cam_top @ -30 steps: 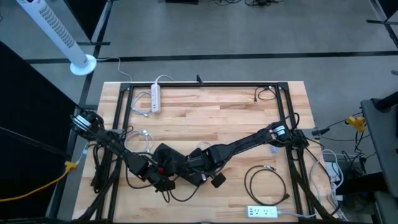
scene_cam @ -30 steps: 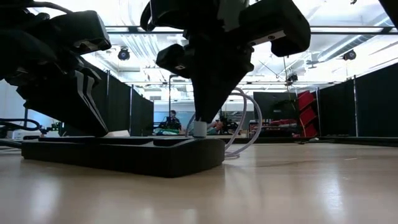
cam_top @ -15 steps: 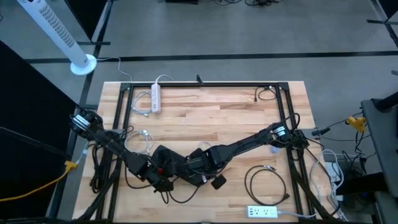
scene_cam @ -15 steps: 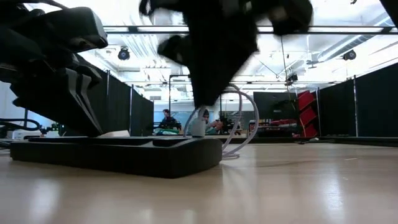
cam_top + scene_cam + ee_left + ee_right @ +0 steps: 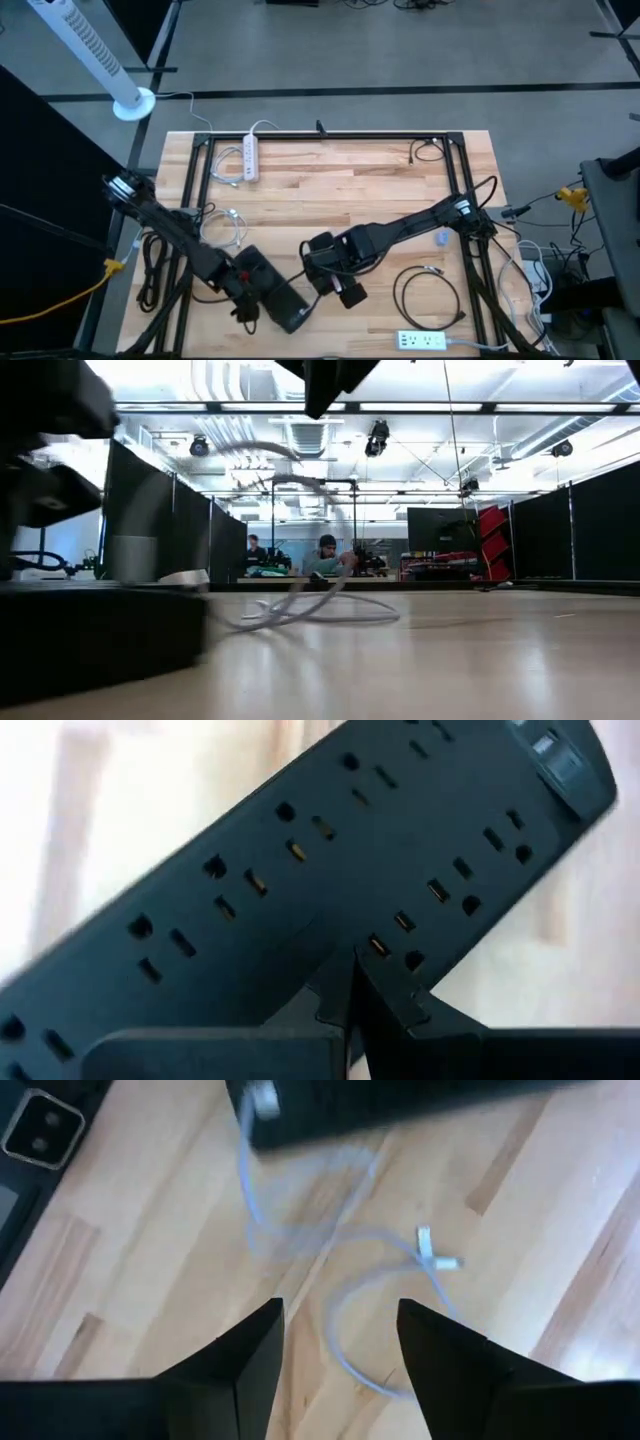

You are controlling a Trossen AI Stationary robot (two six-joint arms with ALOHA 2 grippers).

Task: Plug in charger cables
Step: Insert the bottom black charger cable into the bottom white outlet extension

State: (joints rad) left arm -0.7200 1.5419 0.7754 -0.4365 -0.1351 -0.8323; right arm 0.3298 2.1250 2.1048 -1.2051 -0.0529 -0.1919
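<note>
A black power strip (image 5: 285, 305) lies near the table's front edge; the left wrist view shows its socket rows (image 5: 300, 850). My left gripper (image 5: 350, 995) is shut, its tips on the strip. A thin white charger cable (image 5: 340, 1295) lies in loose loops on the wood, with one white plug (image 5: 262, 1097) at the strip and its free plug end (image 5: 437, 1260) on the table. My right gripper (image 5: 340, 1370) hangs open above the cable, holding nothing. In the low view the strip (image 5: 100, 640) fills the left and the cable (image 5: 310, 605) loops behind it. My left gripper has its shut fingertips (image 5: 345, 982) on the strip's socket face (image 5: 400, 920), between two socket rows. The fingers come down at it from above. The strip lies flat on the table.
A white power strip (image 5: 250, 158) lies at the far left and another (image 5: 420, 340) at the near right. A black cable loop (image 5: 430, 295) lies near the right, a white cable (image 5: 228, 225) at the left, a small black coil (image 5: 428, 152) at the far right.
My left gripper has moved toward the table's near edge, and the black strip has slid and turned with it. My right gripper has risen clear of the white plug, which stays at the strip. The white cable has been dragged along and swings.
</note>
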